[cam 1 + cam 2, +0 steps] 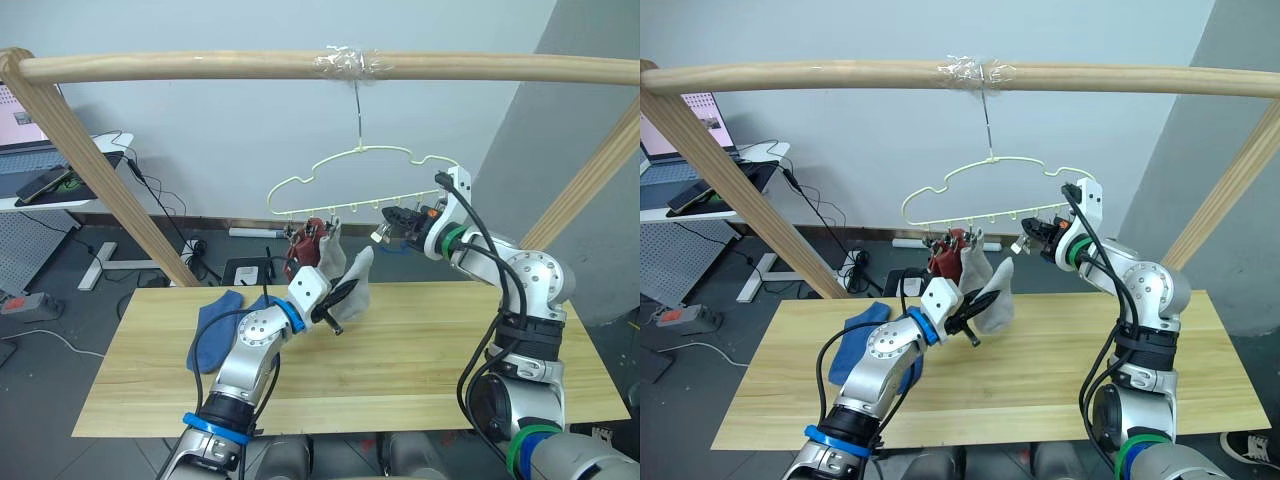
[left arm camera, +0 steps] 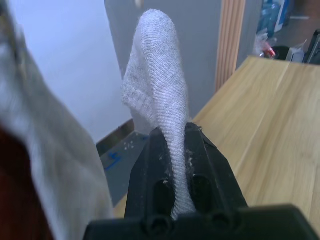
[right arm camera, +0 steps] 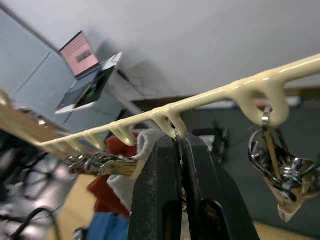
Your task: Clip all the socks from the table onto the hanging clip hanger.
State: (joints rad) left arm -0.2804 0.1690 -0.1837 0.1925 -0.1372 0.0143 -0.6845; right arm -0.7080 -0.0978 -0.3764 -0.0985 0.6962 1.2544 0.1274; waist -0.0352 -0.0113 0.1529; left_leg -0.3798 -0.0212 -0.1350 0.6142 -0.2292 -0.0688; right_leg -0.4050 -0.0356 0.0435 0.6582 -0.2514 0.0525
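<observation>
My left gripper (image 1: 343, 297) is shut on a light grey sock (image 1: 358, 274), held up above the table (image 1: 420, 360) just below the clip hanger (image 1: 345, 160). In the left wrist view that sock (image 2: 160, 90) rises from between the fingers (image 2: 150, 175). A rust red sock (image 1: 303, 248) and another grey sock (image 1: 332, 250) hang clipped at the hanger's left part. Blue socks (image 1: 222, 312) lie at the table's back left. My right gripper (image 1: 398, 226) is up at the hanger's right part, shut on a clip under the yellow bar (image 3: 210, 95).
The hanger hangs by its hook from a thick wooden pole (image 1: 200, 66) with slanted legs on both sides (image 1: 110, 190). A free metal clip (image 3: 280, 170) dangles beside my right fingers. A desk with a laptop (image 1: 40, 175) stands at the far left.
</observation>
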